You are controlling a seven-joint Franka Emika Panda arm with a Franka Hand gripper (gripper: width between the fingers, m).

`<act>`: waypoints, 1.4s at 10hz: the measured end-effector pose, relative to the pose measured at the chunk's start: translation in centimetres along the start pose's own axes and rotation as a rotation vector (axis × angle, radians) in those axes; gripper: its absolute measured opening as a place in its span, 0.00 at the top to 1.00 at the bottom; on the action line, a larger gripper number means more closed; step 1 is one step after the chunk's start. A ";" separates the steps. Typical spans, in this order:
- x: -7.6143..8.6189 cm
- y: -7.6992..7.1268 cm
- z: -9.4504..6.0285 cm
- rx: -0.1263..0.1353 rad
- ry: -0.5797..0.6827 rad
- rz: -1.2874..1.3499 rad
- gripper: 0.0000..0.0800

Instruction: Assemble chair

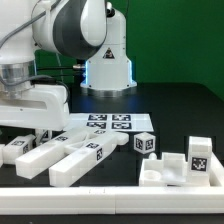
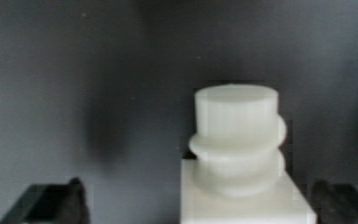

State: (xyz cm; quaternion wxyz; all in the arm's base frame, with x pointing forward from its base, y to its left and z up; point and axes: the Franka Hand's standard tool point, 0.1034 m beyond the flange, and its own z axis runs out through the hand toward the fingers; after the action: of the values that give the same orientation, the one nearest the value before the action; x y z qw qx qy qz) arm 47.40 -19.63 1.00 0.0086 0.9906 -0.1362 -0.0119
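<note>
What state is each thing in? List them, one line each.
gripper: open, jaws either side of the peg, not touching it.
peg: ungripped, between the open jaws.
bars: lying side by side on the table.
blocky part: resting on the table, apart from the bars.
tagged cube: sitting alone on the table.
marker board: lying flat.

No legible text; only black-and-white square tags [image 1: 198,146] on marker board [image 1: 78,124] and chair parts [image 1: 75,163].

A robotics lab: white robot arm [image 1: 75,30] standing on a black bench [image 1: 195,112], green backdrop [image 1: 180,40] behind, the marker board [image 1: 108,123] and tagged chair parts [image 1: 80,160].
</note>
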 end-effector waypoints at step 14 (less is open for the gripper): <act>-4.6 -9.5 -6.8 0.065 0.067 0.030 0.64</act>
State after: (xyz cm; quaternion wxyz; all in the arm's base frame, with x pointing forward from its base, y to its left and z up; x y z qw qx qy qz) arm 45.72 -9.10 7.72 -0.0188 0.9880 -0.1512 0.0261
